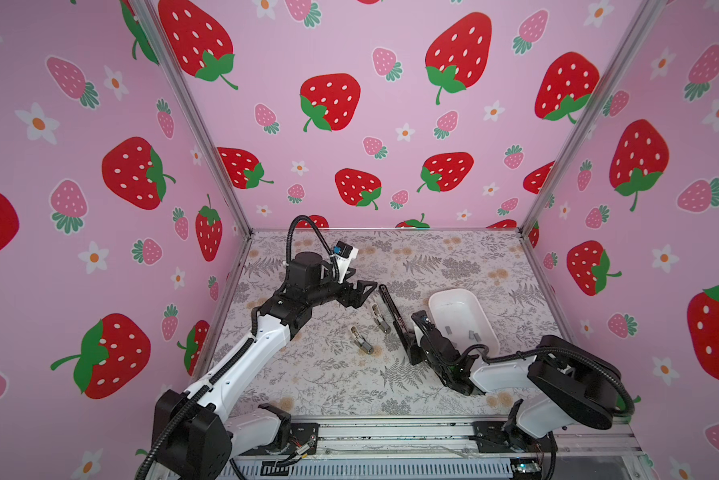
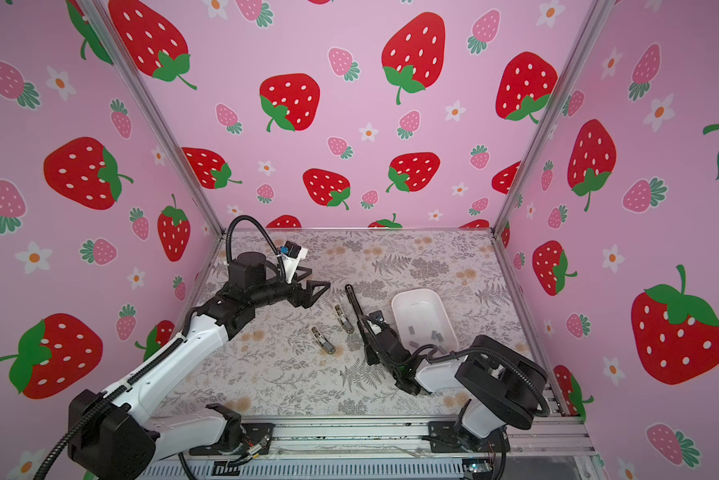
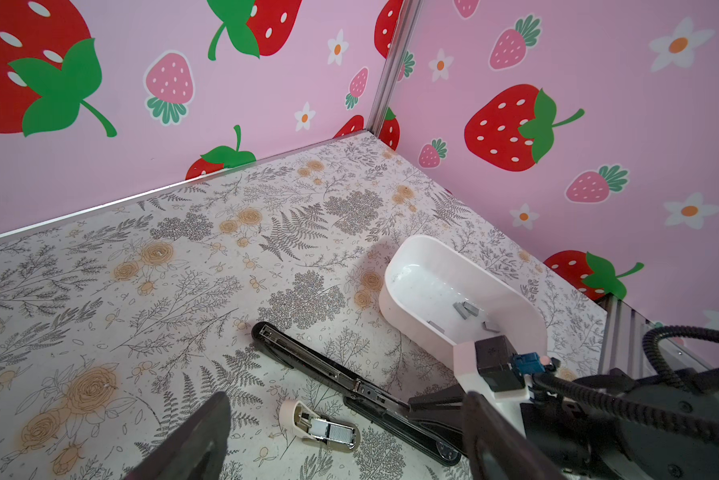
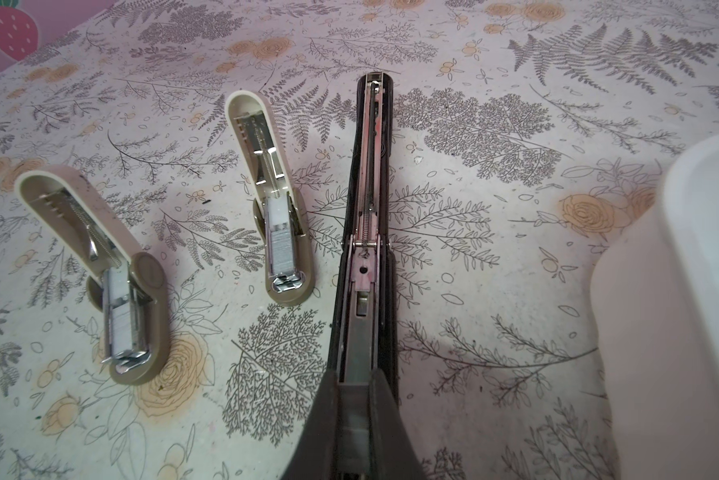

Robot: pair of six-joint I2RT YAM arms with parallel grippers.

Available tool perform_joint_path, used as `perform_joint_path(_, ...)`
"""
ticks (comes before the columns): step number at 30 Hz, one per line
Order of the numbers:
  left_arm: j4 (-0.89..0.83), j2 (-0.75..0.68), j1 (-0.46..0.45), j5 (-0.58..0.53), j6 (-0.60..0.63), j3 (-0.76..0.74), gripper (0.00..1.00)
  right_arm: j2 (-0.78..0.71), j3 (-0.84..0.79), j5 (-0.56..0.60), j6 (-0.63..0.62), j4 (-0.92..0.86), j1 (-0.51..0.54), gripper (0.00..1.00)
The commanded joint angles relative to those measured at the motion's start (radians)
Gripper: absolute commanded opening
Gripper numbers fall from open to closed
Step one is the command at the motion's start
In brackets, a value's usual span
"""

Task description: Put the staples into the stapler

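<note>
The long black stapler [image 1: 392, 309] [image 2: 355, 305] lies hinged open flat in the middle of the table, its metal channel facing up [image 4: 368, 208]. My right gripper [image 1: 410, 348] [image 4: 355, 399] is shut on the stapler's near end. Several grey staples [image 1: 449, 330] [image 2: 411, 330] [image 3: 465, 309] lie in the white tray [image 1: 445, 293]. My left gripper [image 1: 366, 295] [image 3: 347, 399] hangs open and empty above the table, just left of the stapler's far end [image 3: 307, 357].
Two small beige staplers [image 1: 362, 340] [image 1: 380, 319] lie open on the table left of the black one, with staple strips showing in their channels [image 4: 129, 291] [image 4: 274, 216]. The tray [image 4: 682, 291] stands close on the right. Pink walls enclose three sides.
</note>
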Motion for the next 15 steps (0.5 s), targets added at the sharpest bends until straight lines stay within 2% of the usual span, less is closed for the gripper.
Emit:
perform_joint_path(1, -0.006, -0.013, -0.004, 0.014, 0.011, 0.018, 0.88, 0.009, 0.005, 0.026, 0.021, -0.024, 0.005, 0.11)
perform_joint_path(6, -0.006, -0.013, -0.005, 0.014, 0.012, 0.019, 0.88, -0.004, 0.007, 0.027, 0.025, -0.037, 0.005, 0.26)
perform_joint_path(15, -0.006, -0.013, -0.004, 0.014, 0.012, 0.019, 0.88, -0.098, 0.02, 0.059, 0.023, -0.114, 0.005, 0.3)
